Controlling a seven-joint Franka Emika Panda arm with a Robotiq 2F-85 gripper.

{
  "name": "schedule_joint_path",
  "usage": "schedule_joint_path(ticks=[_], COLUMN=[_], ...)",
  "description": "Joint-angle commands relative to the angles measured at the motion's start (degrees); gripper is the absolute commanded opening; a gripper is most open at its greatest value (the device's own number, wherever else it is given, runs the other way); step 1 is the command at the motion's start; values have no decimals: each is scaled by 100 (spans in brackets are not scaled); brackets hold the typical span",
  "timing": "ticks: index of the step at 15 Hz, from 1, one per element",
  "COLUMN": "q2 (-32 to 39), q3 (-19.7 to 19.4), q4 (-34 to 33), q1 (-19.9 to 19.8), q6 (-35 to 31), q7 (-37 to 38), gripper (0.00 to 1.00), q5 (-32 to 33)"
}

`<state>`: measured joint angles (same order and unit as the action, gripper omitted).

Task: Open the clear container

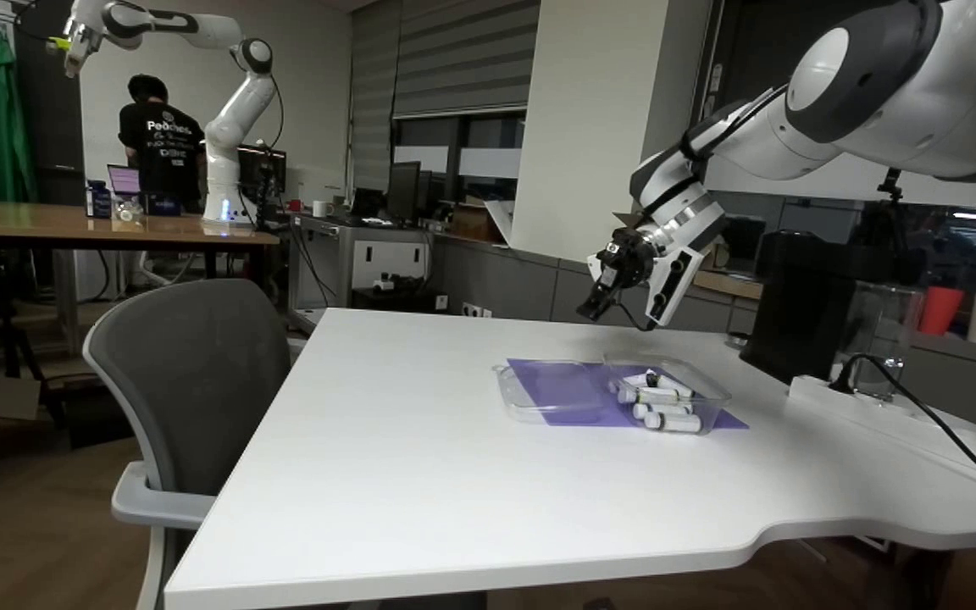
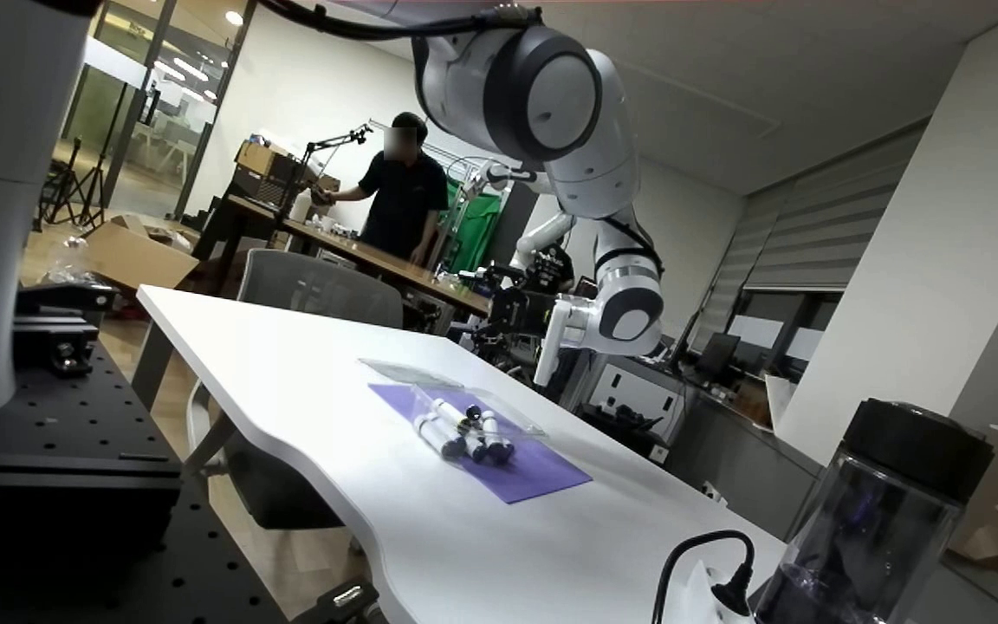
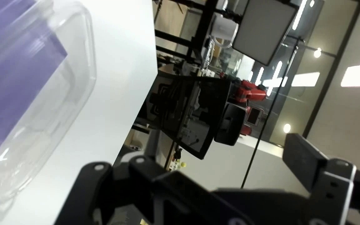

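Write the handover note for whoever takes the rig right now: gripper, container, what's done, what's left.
Gripper: open, raised, holding nothing.
Clear container: on the purple mat, open at the top, with white cylinders inside.
Lid: off the top and beside the container, partly over the mat and partly over the white table; whether it is hinged on, I cannot tell.
Done: the container looks open.
Left: probably just a check that the lid stays off, then backing the gripper away.
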<state>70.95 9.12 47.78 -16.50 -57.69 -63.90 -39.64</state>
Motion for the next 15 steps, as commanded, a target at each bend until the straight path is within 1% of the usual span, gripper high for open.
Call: schedule_joint_path(ticks=[1,5,8,11,12,15], q2=[-970,-1878,-2562,-3206,-2653,-3044], q3=[-223,-421,-694,-1035,-837,-1004], q4=[676,866,1098,1555,905,1253], q1=[201,159,99,77,43,10], q6=[-585,-1076,-1501,-2106,-1729,-1936], q7=[-505,-396,-473,-488,-397,-435], gripper=[100,100,100,100,100,100], q5=[442,595,787,1077,864,958])
